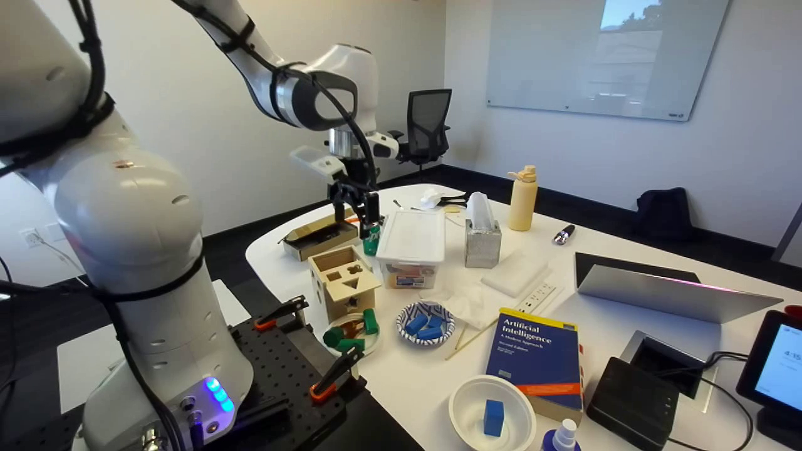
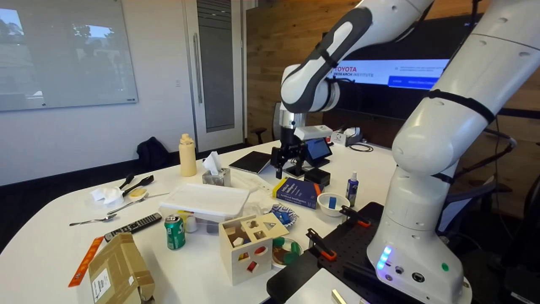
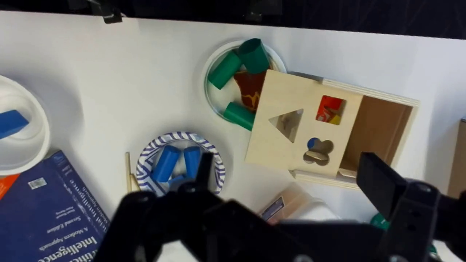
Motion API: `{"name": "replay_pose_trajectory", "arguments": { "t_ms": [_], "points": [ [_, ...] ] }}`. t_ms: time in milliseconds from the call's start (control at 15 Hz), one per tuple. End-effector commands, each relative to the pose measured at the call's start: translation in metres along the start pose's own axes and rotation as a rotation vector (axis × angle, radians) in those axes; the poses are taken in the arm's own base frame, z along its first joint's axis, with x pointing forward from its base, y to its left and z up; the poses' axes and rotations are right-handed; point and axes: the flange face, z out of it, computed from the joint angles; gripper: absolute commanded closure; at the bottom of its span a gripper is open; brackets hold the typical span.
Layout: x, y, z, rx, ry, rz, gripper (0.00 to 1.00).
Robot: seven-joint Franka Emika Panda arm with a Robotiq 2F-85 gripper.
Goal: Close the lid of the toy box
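Observation:
The toy box, a light-wood cube with shaped cut-outs, stands on the white table in both exterior views [image 1: 319,294] [image 2: 232,257] and in the wrist view [image 3: 380,127]. Its lid, a thin wood panel with triangle, square and clover holes [image 3: 309,130], sits in the top grooves, slid partly out. It overhangs one side, and the opposite part of the top is open. The lid also shows in both exterior views [image 1: 362,290] [image 2: 270,233]. Coloured pieces show inside. My gripper [image 1: 356,222] [image 2: 290,172] [image 3: 287,156] is open and empty, above the table and apart from the box.
A plate with green blocks [image 3: 225,69] lies under the lid's overhanging edge. A patterned bowl with blue blocks [image 1: 401,322], a translucent container [image 1: 410,241], a green can [image 2: 175,232] and a cardboard box [image 2: 122,266] stand near. Clamps [image 1: 338,369] edge the robot's base.

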Motion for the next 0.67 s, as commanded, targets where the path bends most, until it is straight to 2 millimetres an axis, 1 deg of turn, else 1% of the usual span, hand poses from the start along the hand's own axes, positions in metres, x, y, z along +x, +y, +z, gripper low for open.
{"name": "replay_pose_trajectory", "arguments": {
  "t_ms": [0,133,267,467,600],
  "points": [
    [0.012,0.022,0.064,-0.056,-0.008,0.042,0.00],
    [0.012,0.037,0.096,-0.078,-0.017,0.064,0.00],
    [0.009,0.051,0.124,-0.092,-0.029,0.087,0.00],
    [0.007,0.070,0.154,-0.109,-0.042,0.114,0.00],
    [0.007,0.077,0.168,-0.111,-0.053,0.128,0.00]
  ]
}}
